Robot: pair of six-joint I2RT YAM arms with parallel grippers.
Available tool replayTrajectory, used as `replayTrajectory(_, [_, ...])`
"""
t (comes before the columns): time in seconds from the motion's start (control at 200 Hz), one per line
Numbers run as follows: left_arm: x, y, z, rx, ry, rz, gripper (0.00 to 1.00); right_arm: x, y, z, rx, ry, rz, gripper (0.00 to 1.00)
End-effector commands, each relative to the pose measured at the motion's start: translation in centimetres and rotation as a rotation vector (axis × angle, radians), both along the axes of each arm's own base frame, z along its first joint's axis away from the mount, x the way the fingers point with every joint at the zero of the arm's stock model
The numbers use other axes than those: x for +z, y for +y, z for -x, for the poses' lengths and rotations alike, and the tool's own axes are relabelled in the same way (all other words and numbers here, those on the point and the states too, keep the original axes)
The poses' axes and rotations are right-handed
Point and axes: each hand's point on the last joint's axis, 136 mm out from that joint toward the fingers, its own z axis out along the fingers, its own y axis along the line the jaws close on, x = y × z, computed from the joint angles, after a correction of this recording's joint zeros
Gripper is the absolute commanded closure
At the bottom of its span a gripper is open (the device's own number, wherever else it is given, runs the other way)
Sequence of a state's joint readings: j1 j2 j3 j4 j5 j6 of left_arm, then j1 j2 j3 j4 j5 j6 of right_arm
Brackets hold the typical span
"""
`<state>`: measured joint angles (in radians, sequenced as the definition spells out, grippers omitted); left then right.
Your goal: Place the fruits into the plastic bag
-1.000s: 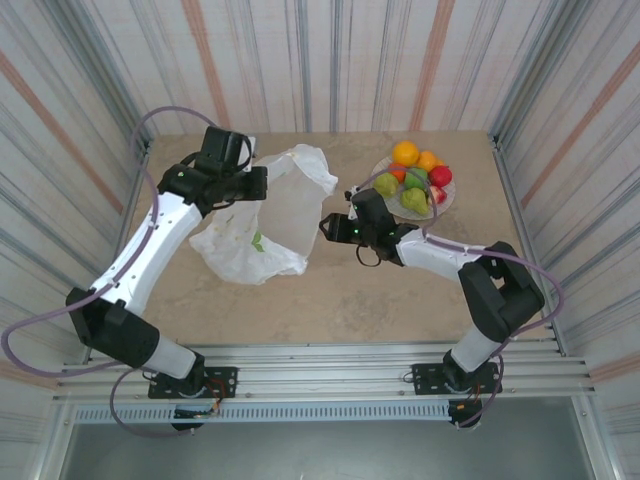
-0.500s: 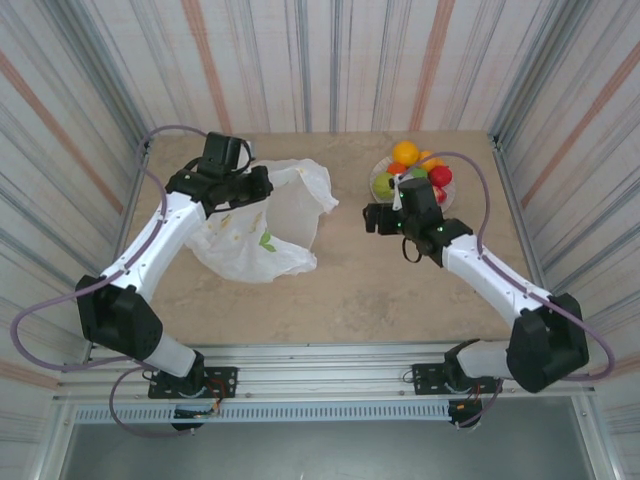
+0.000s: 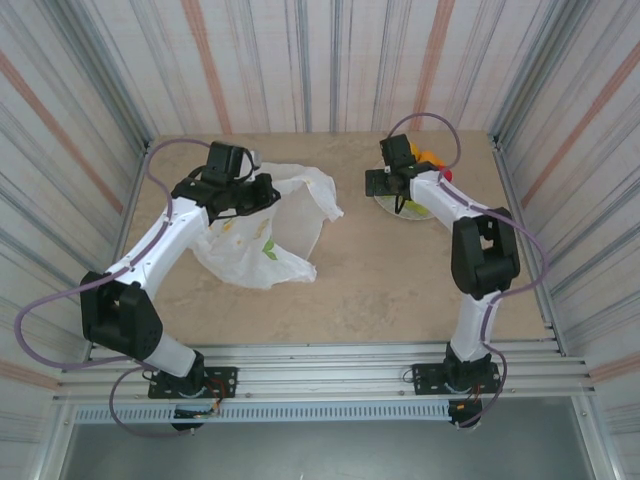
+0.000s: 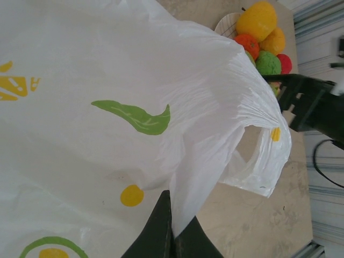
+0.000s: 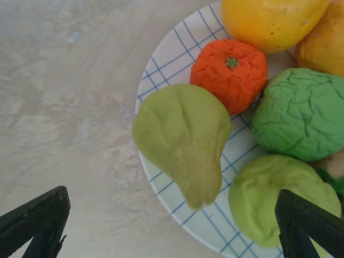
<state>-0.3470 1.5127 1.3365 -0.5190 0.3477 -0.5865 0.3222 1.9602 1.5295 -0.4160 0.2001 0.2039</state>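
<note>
Right gripper has swung out to the plate at 1 o'clock.
It hangs wide open and empty over the fruits; left gripper pinches the bag, at 10 o'clock on the tabletop.

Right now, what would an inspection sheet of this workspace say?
Surface: beige stone-look table.
Job's things: plastic bag crumpled at left; fruits heaped on a checked plate at right.
Clutter: nothing seen.
Pincers: left pincer shut on the bag's plastic; right pincer open over the plate's edge.
Cables: purple cables loop from both arms.
Surroundings: striped walls; metal rail along the near edge.
</note>
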Motion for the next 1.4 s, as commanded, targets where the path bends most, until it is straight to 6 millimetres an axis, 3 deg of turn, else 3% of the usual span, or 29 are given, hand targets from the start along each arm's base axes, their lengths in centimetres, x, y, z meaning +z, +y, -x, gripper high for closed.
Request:
replayTrajectory(0.0, [1.3,0.0,0.2,-0.007,-0.02,0.055,1.0,-1.2,-0.5,-0.6,0.017,0.06,0.066,0.01])
replayTrajectory(0.281, [1.4,0.5,-0.1,-0.005,-0.009,0.094,1.0,-3.9,-0.6,-3.0,0.021,0.126,0.078,0.02])
replayTrajectory(0.491, [1.4,0.7,-0.3,-0.004,-0.005,0.112,1.0,-5.8,-0.9,-3.5,0.004,0.178,0.093,0.05])
replayTrajectory(0.526, [1.4,0.7,-0.3,-0.003,-0.003,0.114,1.0,-5.0,-0.7,-4.2,-0.001,0.159,0.078,0.05])
replayTrajectory(0.962, [1.2,0.8,-0.3,-0.005,0.003,0.124,1.0,-6.6,-0.1,-4.8,0.001,0.186,0.035,0.2])
replayTrajectory(1.107, [1.2,0.8,-0.4,-0.004,0.005,0.125,1.0,-4.3,-0.1,-4.8,0.008,0.152,0.006,0.31])
replayTrajectory(1.212, [1.2,0.8,-0.3,0.0,0.01,0.129,1.0,-0.5,0.4,-4.2,0.031,0.088,-0.046,0.35])
replayTrajectory(1.248, [1.2,0.8,-0.3,0.001,0.01,0.131,1.0,-0.4,0.4,-3.1,0.041,0.099,-0.062,0.36])
replayTrajectory(1.318, [1.3,0.8,-0.2,0.009,0.009,0.133,1.0,1.9,1.0,-1.3,0.069,0.064,-0.114,0.37])
replayTrajectory(1.398, [1.4,0.9,-0.2,0.015,0.01,0.14,1.0,4.1,1.6,2.3,0.107,0.037,-0.189,0.38])
